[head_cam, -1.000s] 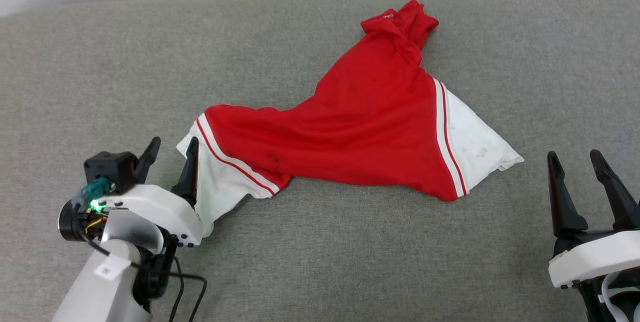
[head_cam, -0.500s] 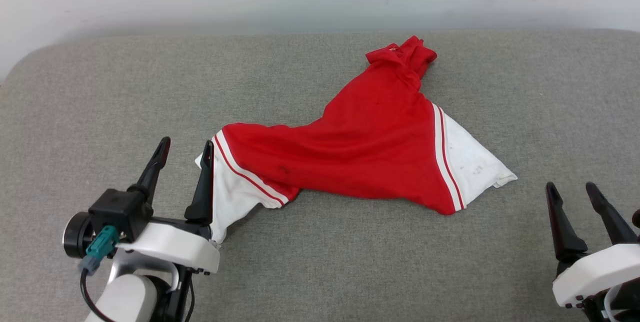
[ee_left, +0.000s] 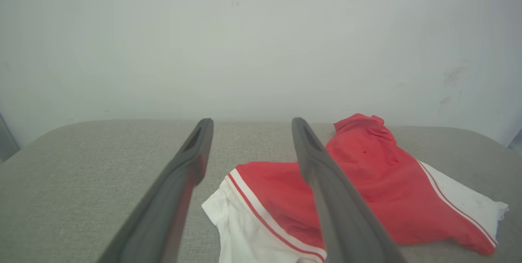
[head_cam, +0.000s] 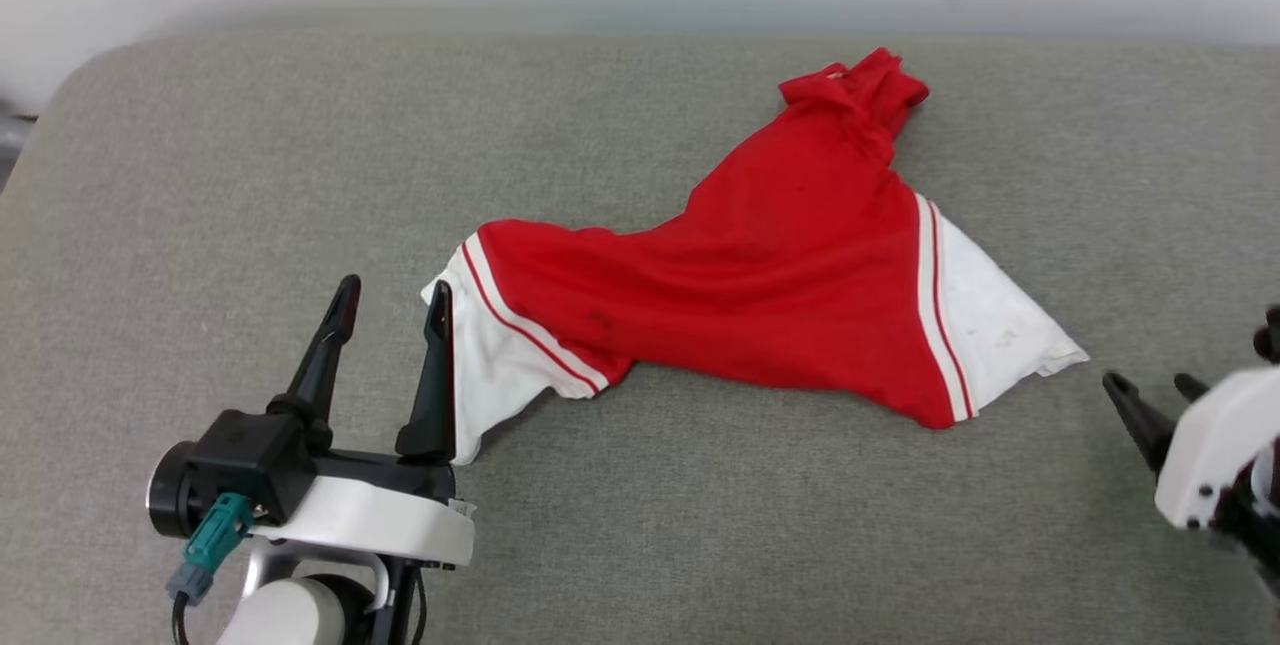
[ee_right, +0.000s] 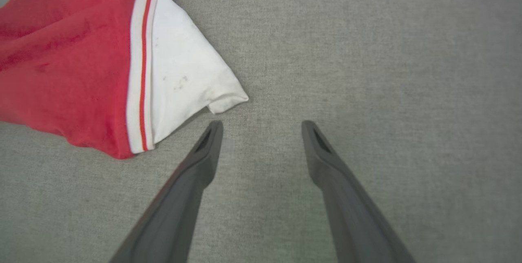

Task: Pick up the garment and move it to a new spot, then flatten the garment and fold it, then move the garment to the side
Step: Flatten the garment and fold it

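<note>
Left pincer (head_cam: 394,285) sat at lower left over the grey fabric worktop (head_cam: 200,175), fingers spread apart, its inner finger (head_cam: 432,375) well above the table, only overlapping the edge of the garment's (head_cam: 780,295) left white sleeve (head_cam: 490,375) in the head view. In the left wrist view, the pincer (ee_left: 251,121) pointed toward the pale wall (ee_left: 261,30), and the garment (ee_left: 367,173) lay below and to the right of the fingers. The garment lay crumpled mid-worktop as a rough triangle: red body in the centre, a bunched red end (head_cam: 860,85) toward the far edge, and the right white sleeve (head_cam: 1000,325) with red-white trim pointing right. Right pincer (head_cam: 1148,383) was at the right edge, fingers also apart, near that sleeve's tip but clear of it. The right wrist view showed the same pincer (ee_right: 262,123) over bare fabric, with the garment (ee_right: 61,51) up to its left.
</note>
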Tool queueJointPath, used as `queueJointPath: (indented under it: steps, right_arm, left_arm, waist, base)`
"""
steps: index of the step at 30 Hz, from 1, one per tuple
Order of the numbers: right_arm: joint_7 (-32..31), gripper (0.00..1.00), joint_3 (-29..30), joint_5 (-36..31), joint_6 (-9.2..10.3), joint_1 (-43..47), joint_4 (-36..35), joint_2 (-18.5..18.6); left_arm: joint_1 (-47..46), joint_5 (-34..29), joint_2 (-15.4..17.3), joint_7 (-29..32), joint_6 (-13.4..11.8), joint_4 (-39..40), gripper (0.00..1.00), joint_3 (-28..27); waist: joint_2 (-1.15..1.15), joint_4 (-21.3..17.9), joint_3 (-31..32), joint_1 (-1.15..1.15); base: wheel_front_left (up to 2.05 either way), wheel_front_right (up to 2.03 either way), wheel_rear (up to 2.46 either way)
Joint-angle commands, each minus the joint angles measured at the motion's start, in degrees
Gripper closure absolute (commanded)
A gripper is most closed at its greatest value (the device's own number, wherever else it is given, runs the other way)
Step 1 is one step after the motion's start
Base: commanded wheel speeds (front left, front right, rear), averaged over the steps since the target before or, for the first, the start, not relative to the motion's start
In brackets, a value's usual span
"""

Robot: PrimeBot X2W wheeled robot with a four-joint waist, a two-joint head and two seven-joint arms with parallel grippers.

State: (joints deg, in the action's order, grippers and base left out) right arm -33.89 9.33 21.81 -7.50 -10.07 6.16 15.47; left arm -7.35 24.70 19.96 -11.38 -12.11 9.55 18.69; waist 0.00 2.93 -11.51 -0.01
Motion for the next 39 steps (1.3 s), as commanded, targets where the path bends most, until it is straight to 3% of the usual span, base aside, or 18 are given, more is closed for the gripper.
queueJointPath:
  steps: [1,10,17,18,19,20,26,33,39]
  right_arm:
    - [-2.6,0.00,-1.5,0.7,0.02,-3.3,1.3,1.1]
    - [-9.7,0.00,-8.0,1.6,0.02,-13.7,8.0,5.9]
    - [-20.9,0.00,-11.0,4.7,0.02,-12.0,15.3,5.1]
    - [-21.8,0.60,-11.0,5.0,0.02,-11.8,15.5,4.9]
    - [-22.1,0.95,-10.8,5.4,0.02,-11.7,15.4,4.7]
    - [-22.5,1.00,-10.6,5.5,0.02,-11.7,15.3,4.6]
    - [-20.5,1.00,-9.9,5.5,0.02,-13.8,11.8,4.9]
    - [-19.1,1.00,-11.1,4.8,0.02,-13.2,8.3,4.2]
    - [-18.4,1.00,-11.8,4.6,0.02,-12.1,6.6,3.0]
  left_arm:
    - [-0.5,0.1,-0.4,-0.5,0.0,0.2,0.00,0.2]
    - [-3.4,0.7,-2.4,-1.9,1.1,-1.9,0.00,0.9]
    - [-3.9,1.1,-3.3,-2.8,1.9,-3.8,0.00,0.7]
    - [-3.9,1.2,-3.4,-2.9,2.0,-4.0,0.00,0.6]
    - [-4.0,1.3,-3.4,-2.9,2.2,-4.3,0.00,0.6]
    - [-4.0,1.7,-3.4,-2.8,2.5,-4.7,0.00,0.6]
    - [-5.2,4.8,-0.2,2.5,5.3,-6.6,0.00,0.2]
    - [-7.3,12.3,5.9,23.2,7.6,-8.7,0.00,0.7]
    - [-8.9,19.2,8.2,37.4,8.6,-9.6,0.00,1.7]
  waist:
    - [0.00,1.4,-1.8,0.01]
    - [0.00,4.6,-6.5,0.01]
    - [0.00,5.6,-7.7,0.01]
    - [0.00,5.6,-7.7,0.01]
    - [0.00,5.6,-7.8,0.01]
    - [0.00,5.6,-7.7,0.01]
    - [0.00,4.3,-5.9,0.01]
    - [0.00,1.8,-3.6,0.01]
    - [0.00,-0.4,-3.7,0.01]
  base:
    - [0.00,0.00,0.00]
    - [0.00,0.00,0.00]
    - [0.00,0.00,0.00]
    - [0.00,0.00,0.00]
    - [0.00,0.00,0.00]
    - [0.00,0.00,0.00]
    - [0.00,0.00,0.00]
    - [0.00,0.00,0.00]
    - [0.00,0.00,0.00]
